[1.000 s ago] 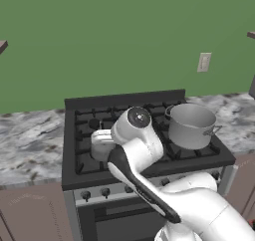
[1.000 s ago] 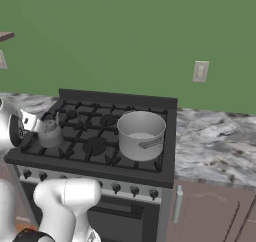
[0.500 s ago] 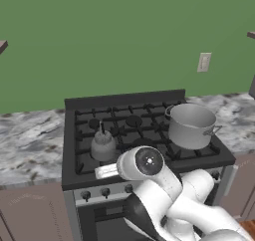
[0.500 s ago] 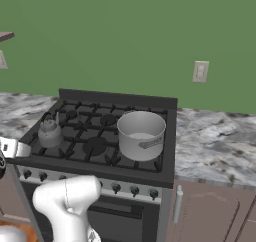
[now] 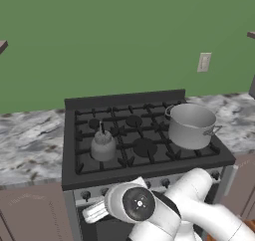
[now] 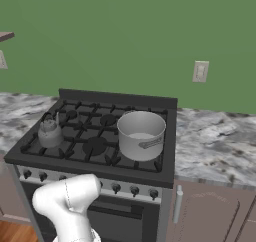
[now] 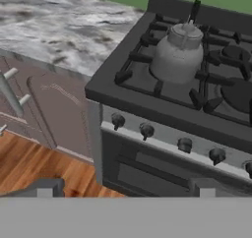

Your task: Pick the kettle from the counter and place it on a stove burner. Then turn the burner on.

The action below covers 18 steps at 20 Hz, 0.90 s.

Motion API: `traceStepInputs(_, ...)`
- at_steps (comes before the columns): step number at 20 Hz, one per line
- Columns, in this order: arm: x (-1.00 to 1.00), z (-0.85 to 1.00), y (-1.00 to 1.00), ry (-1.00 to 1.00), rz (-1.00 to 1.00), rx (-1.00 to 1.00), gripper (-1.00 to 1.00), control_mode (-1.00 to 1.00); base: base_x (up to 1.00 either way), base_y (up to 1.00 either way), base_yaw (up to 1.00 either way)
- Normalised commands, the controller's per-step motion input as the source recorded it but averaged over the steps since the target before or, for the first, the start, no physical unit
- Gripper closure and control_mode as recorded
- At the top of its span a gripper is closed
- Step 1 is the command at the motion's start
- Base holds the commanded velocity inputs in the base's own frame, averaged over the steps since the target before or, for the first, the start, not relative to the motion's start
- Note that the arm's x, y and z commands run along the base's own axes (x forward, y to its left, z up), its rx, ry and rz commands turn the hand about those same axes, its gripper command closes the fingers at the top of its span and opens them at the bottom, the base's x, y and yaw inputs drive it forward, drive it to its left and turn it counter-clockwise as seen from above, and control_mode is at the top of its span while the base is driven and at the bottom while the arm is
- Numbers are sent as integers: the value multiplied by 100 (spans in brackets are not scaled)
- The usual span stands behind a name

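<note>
The small grey kettle [image 5: 103, 145] [image 6: 50, 133] [image 7: 177, 55] stands upright on the front-left grate of the black range [image 5: 149, 168], and it hides the burner disc beneath it. My gripper [image 7: 123, 190] is in front of the stove's left front corner, above the stovetop's height and apart from the kettle. Its fingertips [image 7: 47, 188] sit wide apart, so it is open and holds nothing. The white hand [image 5: 94, 212] shows in front of the stove. The marble counter [image 5: 30, 145] [image 7: 64, 30] runs on both sides of the range.
A large steel stockpot [image 5: 191, 125] [image 6: 141, 134] fills the right side of the range. A row of dark knobs [image 7: 146, 130] [image 6: 116, 188] lines the front panel above the oven door. Brown cabinets [image 7: 54, 109] and wooden floor [image 7: 39, 163] lie to the left.
The arm has drawn back from over the stove's left side to in front of the range. The kettle stays standing free on the front-left grate.
</note>
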Motion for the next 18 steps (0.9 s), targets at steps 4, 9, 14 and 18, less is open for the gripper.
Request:
traceStepInputs(4,-18,-77,-5,-3,11,-4,-100,-100,0,0,0)
traceStepInputs(9,-6,-93,-9,-21,10,13,-100,-100,0,0,0)
traceStepInputs(14,0,-80,-10,-40,9,30,-100,-100,0,0,0)
traceStepInputs(18,0,-29,-15,-35,9,44,-100,-100,0,0,0)
